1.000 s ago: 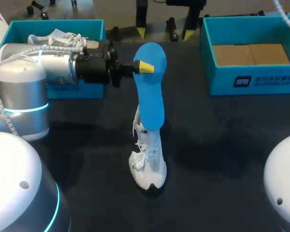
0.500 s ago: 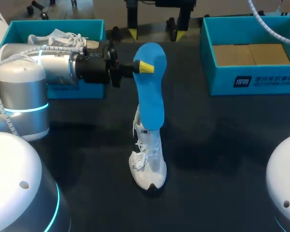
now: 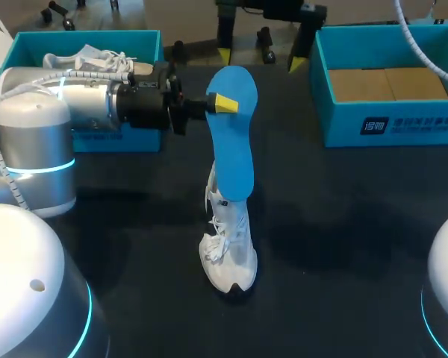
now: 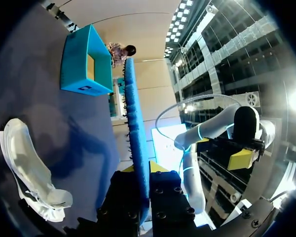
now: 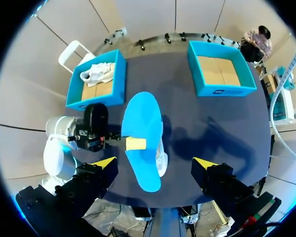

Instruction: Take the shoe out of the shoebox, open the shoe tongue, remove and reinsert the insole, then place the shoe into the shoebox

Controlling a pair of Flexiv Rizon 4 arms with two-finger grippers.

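Now the left fingers (image 3: 224, 103) are pinching the blue insole (image 3: 234, 134) near its upper end, one yellow tip flat on its face, holding it raised over the white shoe (image 3: 228, 246), which rests at the middle of the desk (image 3: 343, 224). The right fingers (image 5: 104, 162) hang spread wide, high above both, gripping nothing. A teal shoebox (image 3: 336, 119) sits at the far right corner.
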